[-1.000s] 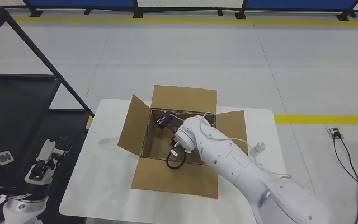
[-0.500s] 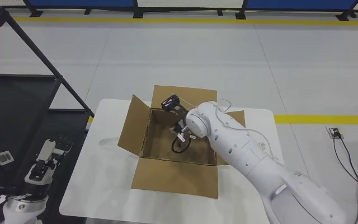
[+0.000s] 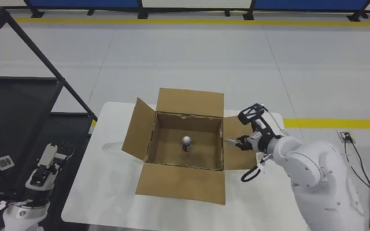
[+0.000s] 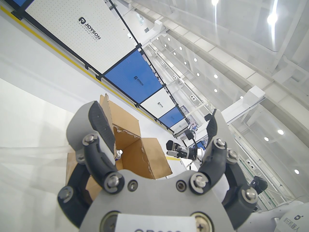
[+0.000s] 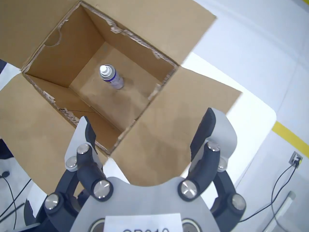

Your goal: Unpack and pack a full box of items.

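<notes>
Cardboard box [image 3: 179, 183], one, flaps open, on white table [image 3: 110, 173]; entry taken from the working arm outward.

- Right gripper [image 3: 243, 125]: fingers spread wide, nothing held. Hovers above the side flap [image 5: 173, 102] on the robot's right, outside the box mouth, and looks down into the cavity.
- Spray can [image 5: 111, 76]: one, small, white cap, blue band. Stands upright near the middle of the box floor, apart from all four walls. Seen in the top view [image 3: 186, 142] as the sole content.
- Box condition: rim torn and ragged along the inner edges; four flaps folded outward.
- Left gripper [image 4: 154, 112]: fingers spread, empty, parked off the table's left side, well apart from the box [image 4: 142, 150].

Handling note (judgement): the box is far from full, so most of the packing appears to remain. Any reach for the can should enter through the mouth from straight above, clear of the ragged rim and the near flap. The fingers should straddle the can's body below the cap and close squarely. A glancing touch would likely tip so narrow a can.
</notes>
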